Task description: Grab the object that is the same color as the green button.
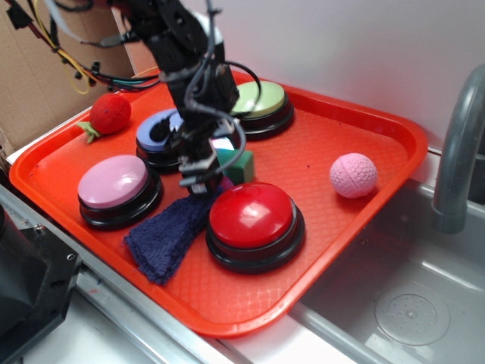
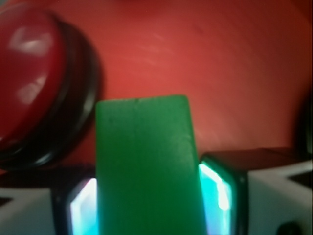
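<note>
A: End effector (image 2: 146, 196) status?
B: Clamped on the green block (image 2: 144, 161), pads (image 2: 215, 188) tight vs both sides in wrist view.
A: Where's the block?
B: Mid orange tray (image 1: 341, 227), btwn blue button (image 1: 163, 133) and red button (image 1: 254, 216), near the green button (image 1: 261, 102). Can't tell if it's touching the tray.
A: Anything else?
B: Pink button (image 1: 114, 182), navy cloth (image 1: 163, 235), pink ball (image 1: 353, 175), red strawberry toy (image 1: 110, 114).
</note>
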{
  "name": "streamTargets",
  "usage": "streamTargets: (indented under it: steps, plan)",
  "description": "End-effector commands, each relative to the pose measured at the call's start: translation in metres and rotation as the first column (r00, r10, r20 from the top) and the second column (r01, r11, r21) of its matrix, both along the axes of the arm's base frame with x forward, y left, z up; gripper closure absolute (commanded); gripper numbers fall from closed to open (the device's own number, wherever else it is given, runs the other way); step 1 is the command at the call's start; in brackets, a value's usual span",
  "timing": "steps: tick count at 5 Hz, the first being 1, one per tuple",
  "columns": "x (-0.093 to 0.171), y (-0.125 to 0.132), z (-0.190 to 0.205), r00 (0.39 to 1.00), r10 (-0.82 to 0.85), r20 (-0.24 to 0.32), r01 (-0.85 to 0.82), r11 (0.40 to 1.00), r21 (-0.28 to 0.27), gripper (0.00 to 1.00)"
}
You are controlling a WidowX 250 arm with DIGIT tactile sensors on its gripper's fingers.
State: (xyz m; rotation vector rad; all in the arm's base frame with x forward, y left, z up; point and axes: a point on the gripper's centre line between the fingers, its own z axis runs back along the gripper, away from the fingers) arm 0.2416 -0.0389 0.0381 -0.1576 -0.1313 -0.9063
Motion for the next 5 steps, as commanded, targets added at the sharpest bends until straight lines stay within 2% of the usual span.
streamTargets:
  steps: [1, 2, 3, 4, 5]
  plan:
    - [0.007, 0.003, 0.074, 0.908, 0.418, -0.04, -0.412, 0.905, 0.102, 1.0]
    - [-0.005, 0.014, 0.104, 0.774, 0.631, -0.059, -0.611, 0.767, 0.196, 1.0]
    - [-0.011, 0.025, 0.121, 0.59, 0.802, -0.089, -0.771, 0.593, 0.233, 1.0]
    - [-0.013, 0.026, 0.124, 0.382, 0.921, -0.08, -0.884, 0.389, 0.261, 1.0]
    - [-0.013, 0.028, 0.122, 0.359, 0.929, -0.093, -0.891, 0.371, 0.263, 1.0]
